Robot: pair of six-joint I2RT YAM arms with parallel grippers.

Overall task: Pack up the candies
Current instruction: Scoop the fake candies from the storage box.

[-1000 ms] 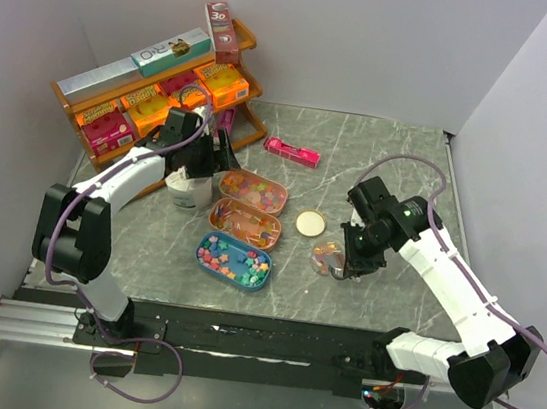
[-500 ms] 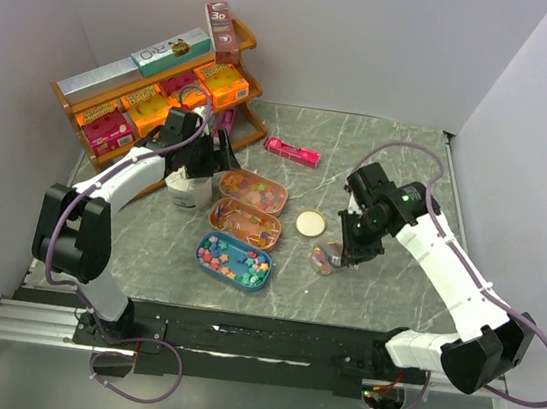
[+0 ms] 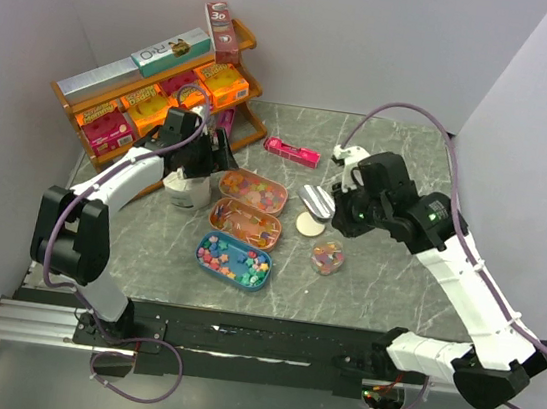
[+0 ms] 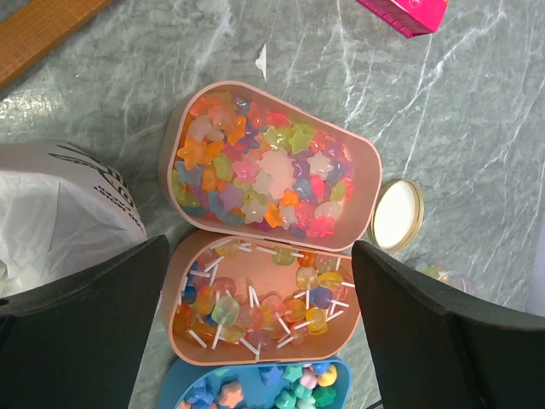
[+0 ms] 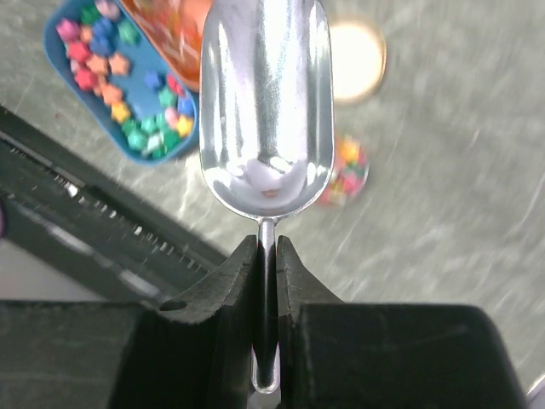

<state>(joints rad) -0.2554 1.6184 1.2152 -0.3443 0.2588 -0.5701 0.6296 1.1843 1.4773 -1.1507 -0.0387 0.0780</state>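
The candies (image 4: pixel 264 175) lie loose in three open trays in the middle of the tabletop (image 3: pixel 363 289): stars in the far pink tray (image 4: pixel 168 162), small lollipops in the second pink tray (image 4: pixel 281 271) touching it, and stars again in the blue tray (image 3: pixel 202 253) nearest to me. A few are already in the small clear jar (image 3: pixel 327 258), with its lid (image 3: pixel 310 224) lying just beside. My right hand (image 5: pixel 266 264) is clamped on the thin handle of a metal scoop (image 5: pixel 265 102); the bowl looks empty and hangs above the lid. My left hand (image 3: pixel 207 156) is spread wide and holds nothing, above the pink trays near a white bag (image 4: pixel 60 204). I judge a new scoop comes next: I should enter a tray low and flat, take a modest load, carry it level, and tip only over the jar mouth, otherwise candies may roll away
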